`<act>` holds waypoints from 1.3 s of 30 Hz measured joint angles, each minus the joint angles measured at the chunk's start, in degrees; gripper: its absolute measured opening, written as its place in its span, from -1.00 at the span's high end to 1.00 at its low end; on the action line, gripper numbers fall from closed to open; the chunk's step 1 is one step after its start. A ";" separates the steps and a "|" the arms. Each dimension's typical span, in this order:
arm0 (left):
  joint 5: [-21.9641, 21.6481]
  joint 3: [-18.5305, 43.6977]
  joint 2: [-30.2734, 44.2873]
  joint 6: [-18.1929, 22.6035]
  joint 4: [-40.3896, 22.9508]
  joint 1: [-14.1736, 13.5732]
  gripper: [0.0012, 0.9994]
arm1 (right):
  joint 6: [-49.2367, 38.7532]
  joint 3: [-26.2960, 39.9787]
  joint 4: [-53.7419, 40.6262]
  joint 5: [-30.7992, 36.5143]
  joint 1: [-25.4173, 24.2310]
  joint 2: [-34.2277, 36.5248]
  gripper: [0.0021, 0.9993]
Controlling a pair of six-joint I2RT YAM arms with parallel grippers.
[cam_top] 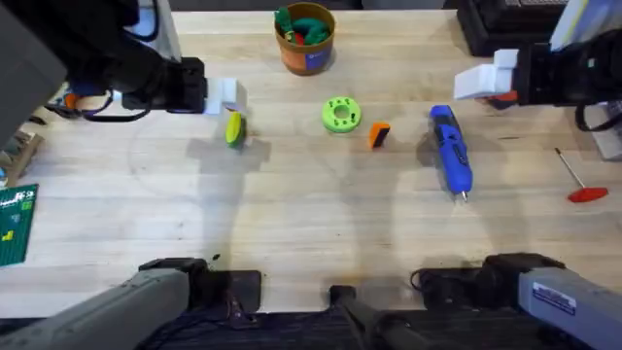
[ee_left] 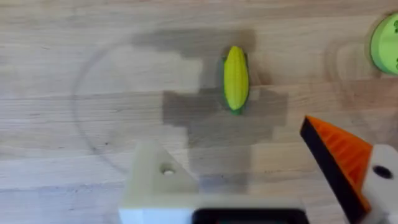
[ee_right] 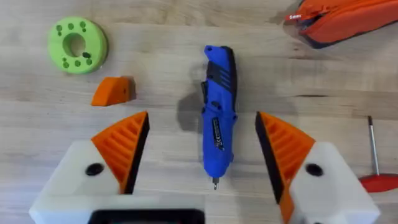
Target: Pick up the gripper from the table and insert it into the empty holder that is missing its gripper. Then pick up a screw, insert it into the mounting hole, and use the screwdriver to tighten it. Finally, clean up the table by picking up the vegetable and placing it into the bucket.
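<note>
The small orange gripper (cam_top: 379, 134) (ee_right: 114, 91) lies on the table beside the blue screwdriver (cam_top: 450, 151) (ee_right: 219, 118). My right gripper (cam_top: 481, 83) (ee_right: 202, 118) hovers open above the screwdriver, an orange pad on each finger. My left gripper (cam_top: 228, 97) (ee_left: 230, 140) is open above the yellow-green vegetable (cam_top: 233, 128) (ee_left: 236, 78). One of its fingers is a bare white holder (ee_left: 161, 180) with a mounting hole (ee_left: 166, 169); the other carries an orange pad. The bucket (cam_top: 305, 39) stands at the back centre. No screw can be made out.
A lime-green disc with holes (cam_top: 341, 114) (ee_right: 77, 45) lies between the vegetable and the orange gripper. A thin red-handled rod (cam_top: 583, 180) lies at the right. An orange-and-black hand tool (ee_right: 348, 18) sits at the far left. A green board (cam_top: 15, 224) lies at the left edge.
</note>
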 joint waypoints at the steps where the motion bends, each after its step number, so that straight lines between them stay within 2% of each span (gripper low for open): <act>1: 0.43 0.01 0.94 0.09 -0.01 0.00 -0.97 | 0.00 0.00 -0.01 0.00 0.00 0.00 -0.98; 6: 1.97 0.01 10.61 -0.02 1.32 -0.46 -0.97 | 0.00 0.04 -0.01 0.00 0.00 0.00 -0.98; 9: 1.84 0.01 14.52 -0.13 3.13 -1.41 -0.97 | 0.00 0.04 0.01 0.00 0.00 0.00 -0.98; 10: 1.42 0.01 17.92 -0.26 5.32 -2.31 -0.97 | 0.00 0.04 0.01 0.00 0.00 0.00 -0.98; 14: 1.11 0.01 21.96 -0.24 6.77 -2.56 -0.97 | 0.00 0.04 -0.01 0.00 0.00 0.00 -0.98; 20: -1.22 0.01 26.39 -0.24 8.82 -2.56 -0.97 | 0.00 0.04 -0.01 0.00 0.00 0.00 -0.98; 26: -2.89 0.01 26.83 -0.04 11.08 -2.19 -0.99 | 0.00 0.04 -0.01 0.00 0.00 0.00 -0.98; 28: -3.10 0.01 27.17 -0.02 11.25 -1.75 -0.92 | 0.00 0.04 0.01 0.00 0.00 0.00 -0.98; 30: -3.25 0.01 27.63 -0.05 11.26 -1.35 -0.73 | 0.00 0.04 0.01 0.00 0.00 0.00 -0.98; 32: -3.28 0.03 27.87 0.08 11.25 -1.03 -0.41 | 0.00 0.04 0.04 0.00 0.00 0.00 -0.98; 35: -3.27 0.03 27.87 0.14 11.25 -1.01 0.45 | 0.00 0.04 0.08 0.00 0.00 0.00 -0.98; 37: -3.27 0.03 27.87 0.45 11.23 -1.01 0.88 | 0.00 0.04 0.08 0.00 0.00 0.00 -0.98; 39: -3.29 0.03 27.87 0.41 11.27 -1.01 0.99 | 0.00 0.04 0.10 0.00 0.00 0.00 -0.98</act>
